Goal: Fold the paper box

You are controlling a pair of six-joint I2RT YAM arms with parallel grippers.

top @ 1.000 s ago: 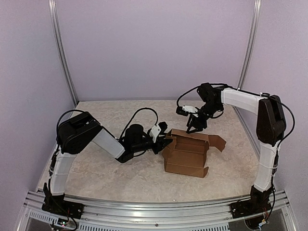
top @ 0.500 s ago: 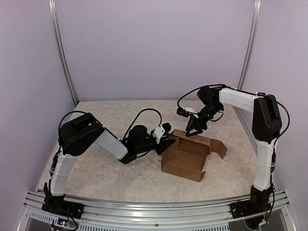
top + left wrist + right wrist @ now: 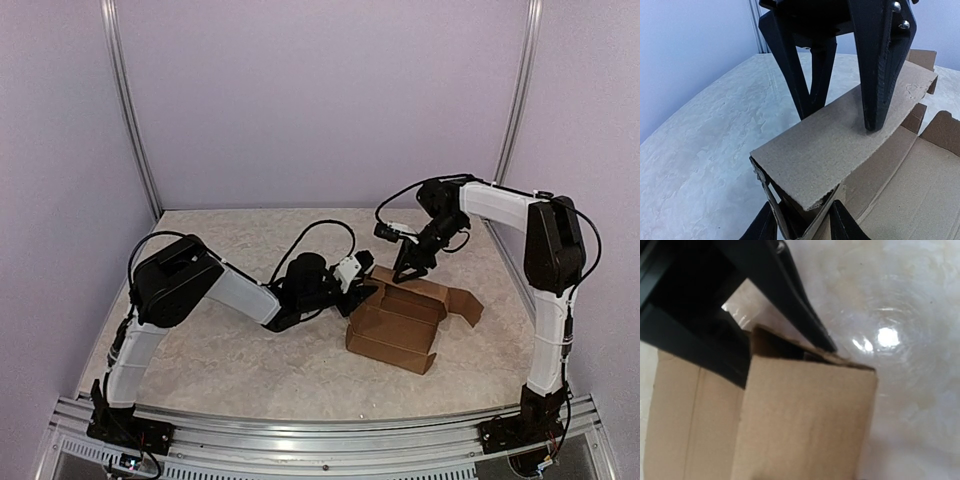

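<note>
The paper box (image 3: 400,325) is a brown cardboard blank, partly folded, lying open on the table with a loose flap (image 3: 465,302) at its right. My left gripper (image 3: 366,283) is at its back left corner. In the left wrist view its jaws (image 3: 800,227) close around a doubled cardboard wall (image 3: 840,150). My right gripper (image 3: 406,267) hangs over the back wall with fingers spread. In the left wrist view it (image 3: 840,119) straddles the folded flap, one fingertip (image 3: 872,122) resting on it. In the right wrist view cardboard (image 3: 805,425) hides only one of its own fingertips.
The marbled tabletop (image 3: 230,240) is walled by lilac panels with metal posts (image 3: 128,110) at the back corners. The left arm's cable (image 3: 320,228) loops above the table behind the box. An aluminium rail (image 3: 300,435) runs along the near edge.
The left gripper has reached further right with the box corner in it, and the box has slid right and turned a little. The right gripper has shifted slightly right, staying over the back wall.
</note>
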